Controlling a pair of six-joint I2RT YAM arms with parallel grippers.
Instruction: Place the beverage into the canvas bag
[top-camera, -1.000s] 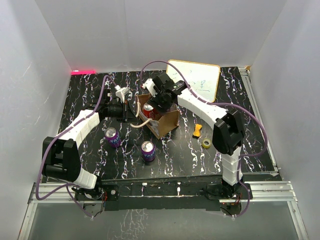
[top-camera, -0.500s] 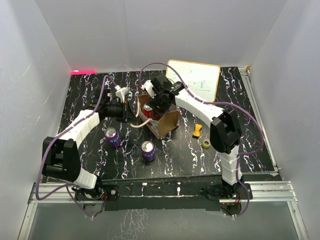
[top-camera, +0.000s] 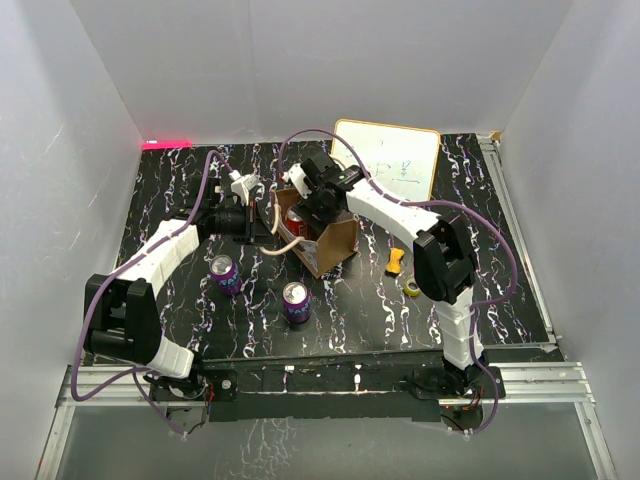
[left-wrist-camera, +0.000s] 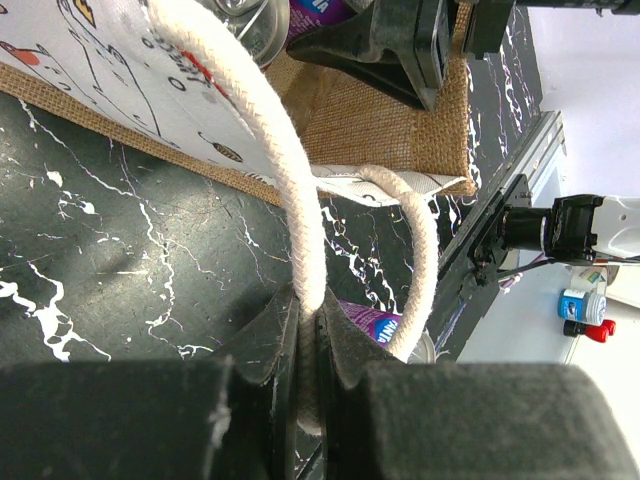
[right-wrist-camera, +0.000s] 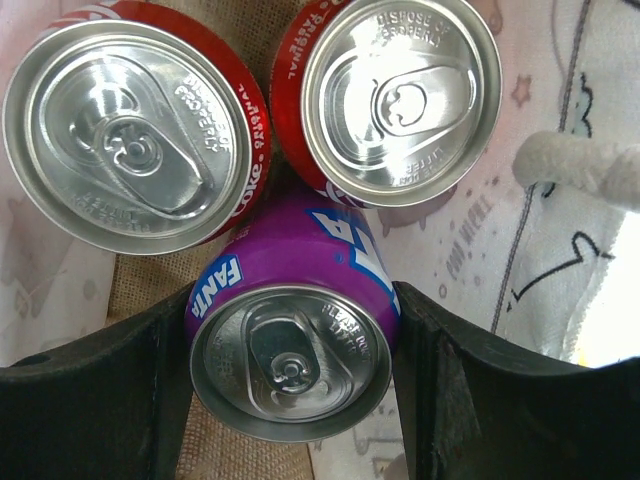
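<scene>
The canvas bag (top-camera: 335, 245) stands mid-table, with tan burlap sides and a whitish patterned lining (right-wrist-camera: 560, 250). My left gripper (left-wrist-camera: 310, 335) is shut on one cream rope handle (left-wrist-camera: 285, 170), pulling it sideways; the other end of the same handle (left-wrist-camera: 420, 250) loops beside it. My right gripper (right-wrist-camera: 290, 335) reaches down into the bag's mouth (top-camera: 303, 212). It is shut on a purple Fanta can (right-wrist-camera: 300, 260), the beverage, one finger on each side. Two red cola cans (right-wrist-camera: 130, 125) (right-wrist-camera: 400, 95) stand upright in the bag just behind it, touching it.
Two more purple cans (top-camera: 224, 272) (top-camera: 295, 300) stand on the black marbled table in front of the bag. A whiteboard (top-camera: 392, 160) lies at the back right. A yellow piece (top-camera: 397, 260) and a yellow tape roll (top-camera: 412, 287) lie right of the bag.
The right arm's elbow has swung a little to the left while its gripper stays in the bag with the purple can. The left arm and the handle have not moved.
</scene>
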